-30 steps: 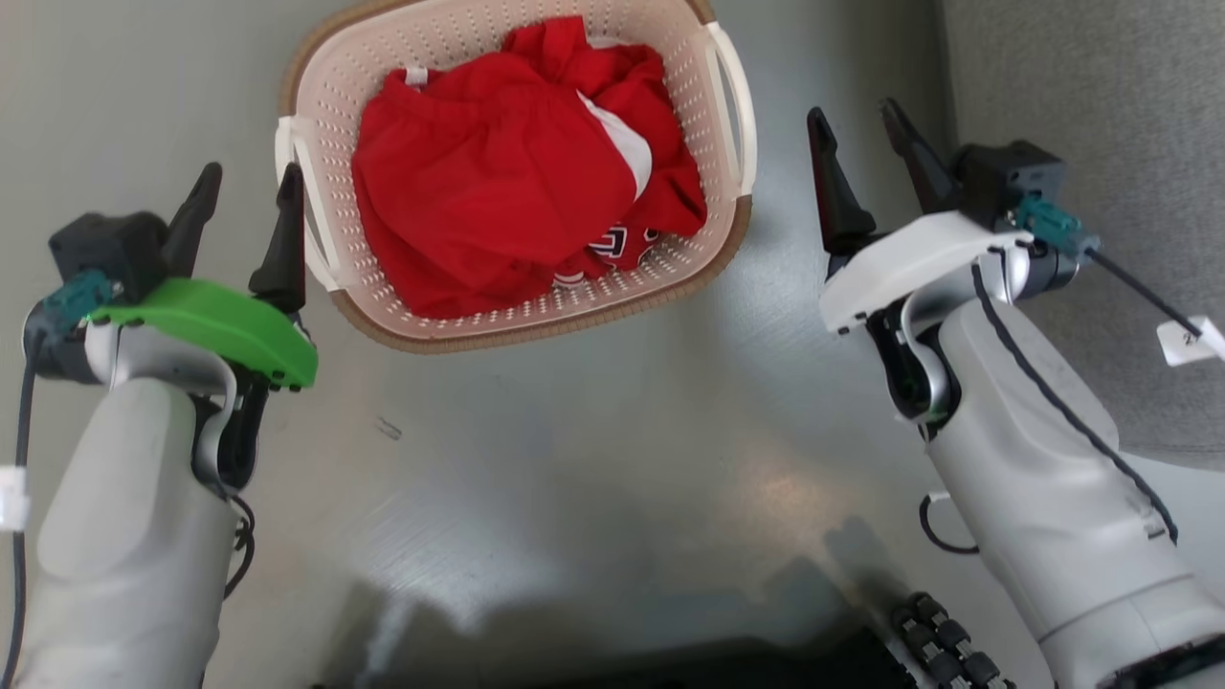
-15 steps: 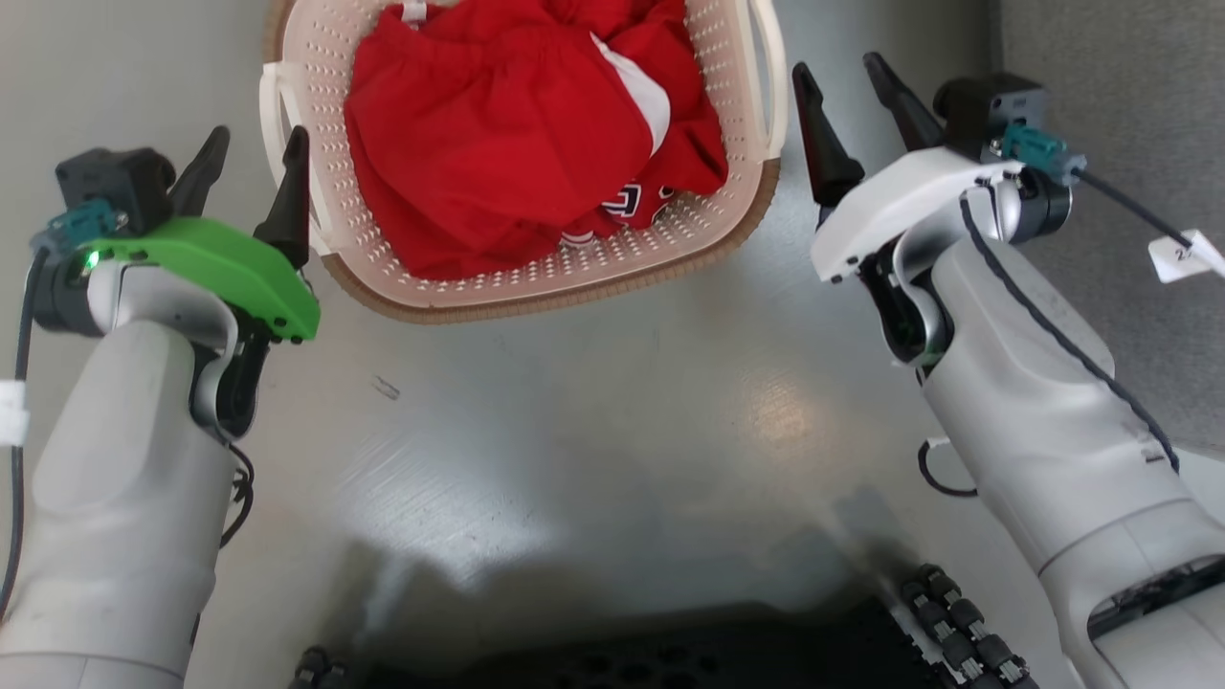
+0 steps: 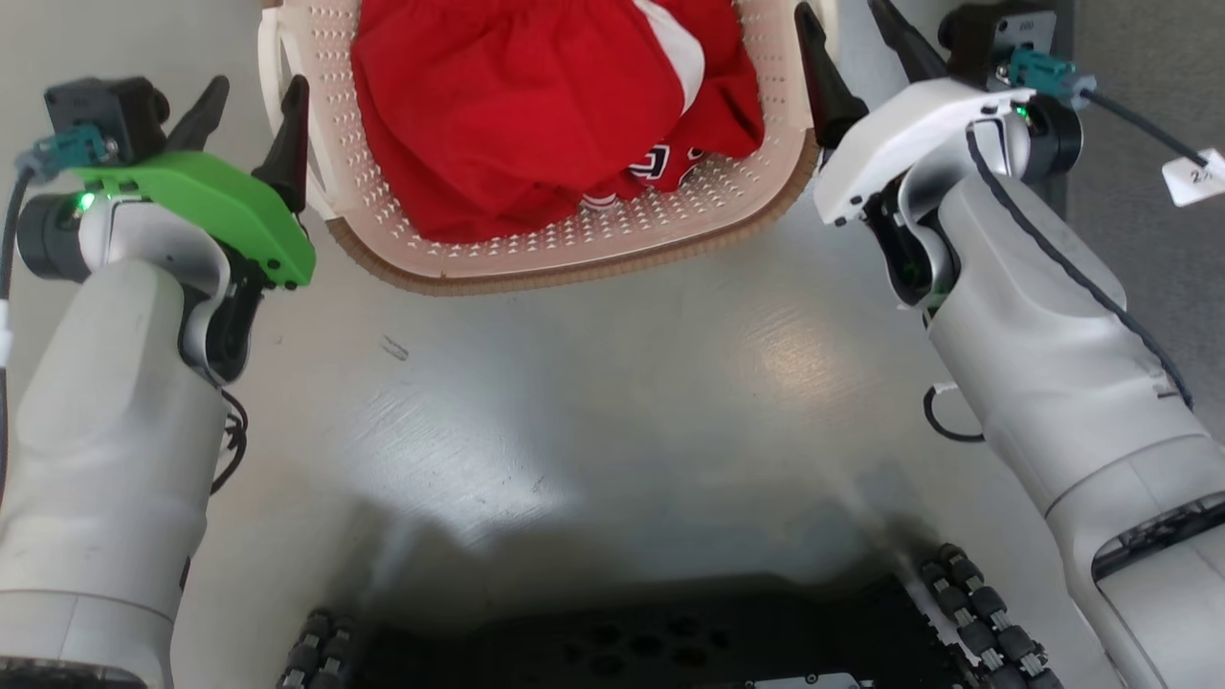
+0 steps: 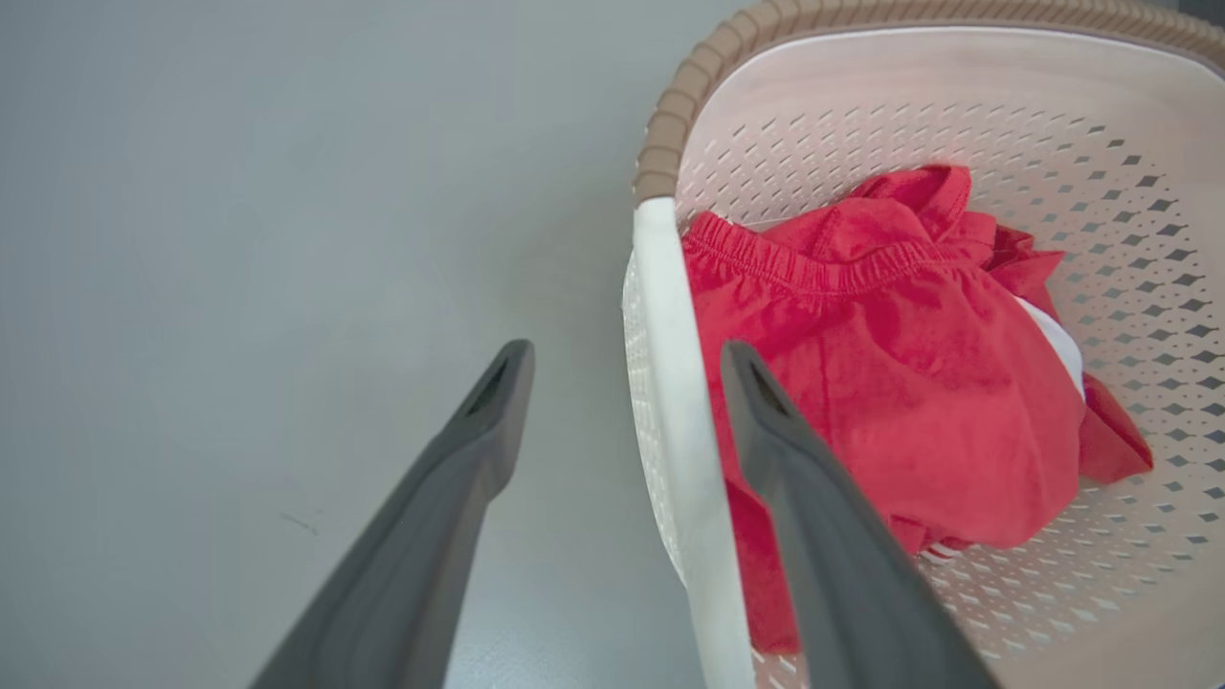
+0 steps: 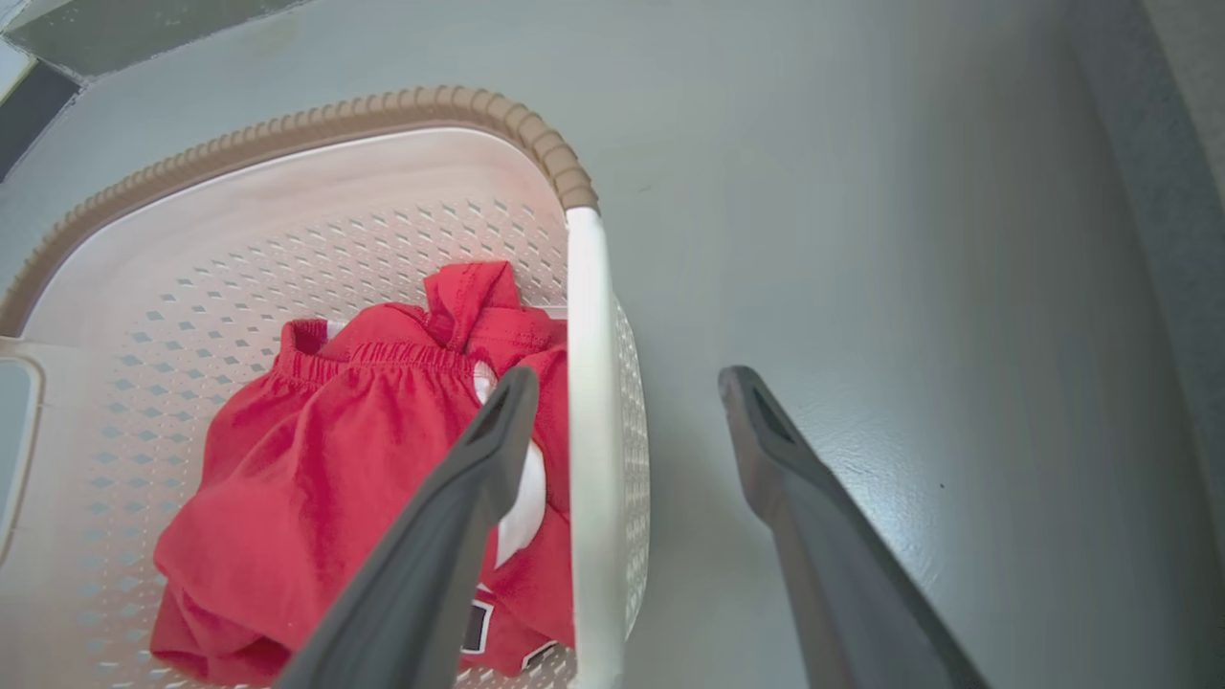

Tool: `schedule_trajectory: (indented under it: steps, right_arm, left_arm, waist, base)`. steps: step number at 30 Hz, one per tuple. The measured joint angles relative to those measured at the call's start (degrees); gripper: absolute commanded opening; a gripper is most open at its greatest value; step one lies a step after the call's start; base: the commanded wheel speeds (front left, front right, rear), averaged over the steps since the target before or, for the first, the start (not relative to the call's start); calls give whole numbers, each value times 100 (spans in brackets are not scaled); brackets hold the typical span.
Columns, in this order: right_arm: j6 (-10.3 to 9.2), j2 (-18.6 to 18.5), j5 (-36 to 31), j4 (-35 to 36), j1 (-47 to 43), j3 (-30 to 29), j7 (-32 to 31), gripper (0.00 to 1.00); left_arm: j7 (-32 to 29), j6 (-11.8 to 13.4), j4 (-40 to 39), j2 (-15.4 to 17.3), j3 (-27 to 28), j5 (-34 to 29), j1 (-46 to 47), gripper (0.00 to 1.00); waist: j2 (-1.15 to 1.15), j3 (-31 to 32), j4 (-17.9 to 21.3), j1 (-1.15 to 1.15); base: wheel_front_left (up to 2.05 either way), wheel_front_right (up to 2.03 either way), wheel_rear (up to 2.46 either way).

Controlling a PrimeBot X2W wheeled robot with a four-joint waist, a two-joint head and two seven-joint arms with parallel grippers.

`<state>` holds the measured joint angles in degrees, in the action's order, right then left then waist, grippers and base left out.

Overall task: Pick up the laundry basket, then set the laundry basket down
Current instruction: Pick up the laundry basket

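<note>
Noting surroundings first: the grey glossy floor (image 3: 593, 383) takes up most of the head view, with a wide bare stretch between the robot's black base (image 3: 632, 651) and the near rim of the laundry basket (image 3: 593, 251). More bare floor lies to the robot's left of the basket. On the robot's right a darker, matte grey strip (image 3: 1148, 239) borders the floor, and the right forearm sits near its edge.

The basket is straight ahead of the robot, between the two arms. Its far part is cut off by the top edge of the head view. From above I cannot tell whether its bottom is resting on the floor. The brown rim runs round the near side, and red clothing (image 3: 517, 105) is heaped inside, below the rim.

Left gripper (image 3: 258, 88): fingers well apart. In the left wrist view they straddle the white left handle (image 4: 670, 383), one finger outside over bare floor, the other inside over the red cloth. The bar runs closer to the inner finger. Contact cannot be made out.

Right gripper (image 3: 839, 11): fingers likewise spread, tips at the top edge of the head view. The right wrist view shows the white right handle (image 5: 589, 402) between them, just beside the inner finger, with a clear gap to the outer one over the floor. Neither gripper is clamped on anything.
</note>
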<state>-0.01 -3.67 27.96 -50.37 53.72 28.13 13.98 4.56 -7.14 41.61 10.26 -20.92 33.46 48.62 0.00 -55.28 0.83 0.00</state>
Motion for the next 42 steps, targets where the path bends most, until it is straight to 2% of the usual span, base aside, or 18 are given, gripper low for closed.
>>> schedule_trajectory:
  steps: [20,22,23,26,27,33,34,35,36,37,38,39,40,41,42]
  right_arm:
    - [102,-15,549,-641,531,457,-278,100]
    - [102,-16,621,-681,575,499,-278,86]
    - [102,-16,644,-703,589,519,-278,83]
    - [102,-16,689,-766,617,575,-278,88]
    - [101,-16,694,-783,628,593,-277,100]
    - [98,-16,709,-875,752,760,-277,100]
    - [97,-15,732,-891,764,782,-277,94]
    - [92,-16,745,-909,778,803,-277,78]
    - [92,-18,751,-923,794,822,-276,49]
    - [91,-18,759,-929,808,842,-276,43]
    - [91,-18,787,-934,817,862,-276,35]
    - [91,-16,794,-942,820,886,-276,27]
    - [90,-16,797,-950,822,905,-276,8]
    - [89,-16,815,-960,828,923,-276,0]
    - [89,-20,838,-968,833,948,-276,0]
  left_arm:
    - [-208,-44,722,-131,-469,420,553,100]
    - [-208,-44,761,-146,-515,459,600,100]
    - [-208,-44,768,-157,-534,480,618,100]
    - [-233,-44,789,-172,-594,558,659,100]
    - [-248,-44,794,-181,-606,599,661,100]
    - [-304,-44,856,-225,-714,835,681,100]
    - [-308,-44,867,-225,-725,857,697,93]
    - [-308,-43,878,-225,-743,866,718,82]
    - [-308,-44,883,-225,-762,877,740,64]
    - [-309,-43,889,-225,-786,888,761,46]
    - [-309,-43,895,-225,-811,912,779,37]
    - [-311,-43,901,-225,-835,924,792,17]
    - [-335,-43,912,-224,-866,931,798,0]
    - [-355,-43,925,-224,-891,959,799,0]
    - [-358,-45,925,-224,-913,981,800,0]
  waist:
    - [0,-350,-209,0]
    - [0,-361,-219,0]
    - [0,-365,-223,0]
    - [0,-372,-233,0]
    - [0,-372,-236,0]
    - [0,-370,-251,0]
    - [0,-370,-253,0]
    - [0,-370,-256,0]
    - [0,-371,-258,0]
    - [0,-371,-260,0]
    - [0,-371,-262,0]
    - [0,-371,-264,0]
    - [0,-371,-266,0]
    - [0,-371,-267,0]
    - [0,-371,-269,0]
  base:
    - [0,0,0]
    - [0,0,0]
    - [0,0,0]
    - [0,0,0]
    - [0,0,0]
    - [0,0,0]
    - [0,0,0]
    - [0,0,0]
    - [0,0,0]
    - [0,0,0]
    - [0,0,0]
    - [0,0,0]
    - [0,0,0]
    - [0,0,0]
    - [0,0,0]
